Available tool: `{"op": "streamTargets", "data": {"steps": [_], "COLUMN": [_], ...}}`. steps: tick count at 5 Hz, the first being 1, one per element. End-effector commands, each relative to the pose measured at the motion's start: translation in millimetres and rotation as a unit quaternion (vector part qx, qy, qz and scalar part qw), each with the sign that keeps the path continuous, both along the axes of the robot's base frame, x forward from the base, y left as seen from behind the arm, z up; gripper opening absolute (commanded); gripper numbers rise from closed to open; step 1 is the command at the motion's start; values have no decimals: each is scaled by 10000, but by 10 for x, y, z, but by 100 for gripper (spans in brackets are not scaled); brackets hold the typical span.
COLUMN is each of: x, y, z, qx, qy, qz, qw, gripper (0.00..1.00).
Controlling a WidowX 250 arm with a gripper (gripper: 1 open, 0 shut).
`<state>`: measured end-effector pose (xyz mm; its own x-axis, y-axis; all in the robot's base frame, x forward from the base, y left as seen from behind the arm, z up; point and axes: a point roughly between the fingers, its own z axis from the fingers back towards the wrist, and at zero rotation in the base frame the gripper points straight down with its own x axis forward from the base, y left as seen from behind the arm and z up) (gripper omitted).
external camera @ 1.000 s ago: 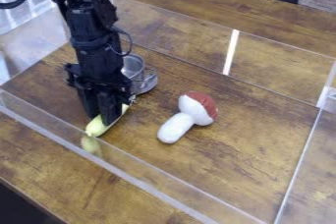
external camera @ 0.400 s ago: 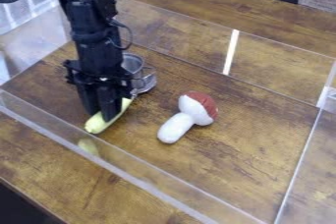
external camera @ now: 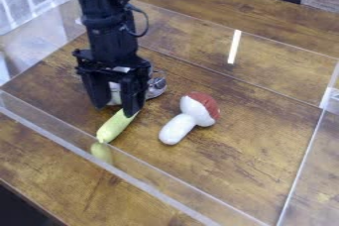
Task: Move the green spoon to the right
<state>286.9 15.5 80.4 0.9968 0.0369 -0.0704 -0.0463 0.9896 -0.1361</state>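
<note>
- Lying nearest among the loose things, the green spoon [external camera: 117, 124] rests on the bench [external camera: 252, 156], slanting away beneath the arm, just behind the clear barrier [external camera: 172, 183].
- Just beyond it, the claw [external camera: 114, 104] stands open, its fingers spread apart at the spoon's far end; it seems to grip nothing, though whether a tip brushes the spoon cannot be told.
- If the spoon has yet to be shifted, the claw would do best to straddle its slim width, come low, and close squarely before sliding or lifting it; a bite on the rounded end could let it swivel.
- Toward the picture's right, the mushroom [external camera: 199, 110] narrows the path, so a short, level move suits.
- Farther back, the shiny pot [external camera: 155, 84] sits close beside the claw, calling for a straight rise.
</note>
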Motion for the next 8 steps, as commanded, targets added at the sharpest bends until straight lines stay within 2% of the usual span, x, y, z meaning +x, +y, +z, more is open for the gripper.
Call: {"op": "streamTargets", "data": {"steps": [1, 3, 5, 7, 8], "x": [37, -30, -22, 45, 83], "y": [-5, -167, -414, -460, -623], "z": [219, 335, 210, 350, 247], "qx": [79, 61, 59, 118, 126], "qy": [-396, -337, -245, -148, -120], "qz": [64, 103, 313, 551, 633], "qw": [9992, 9994, 9992, 9983, 9978], "gripper": [0, 0, 0, 0, 0]}}
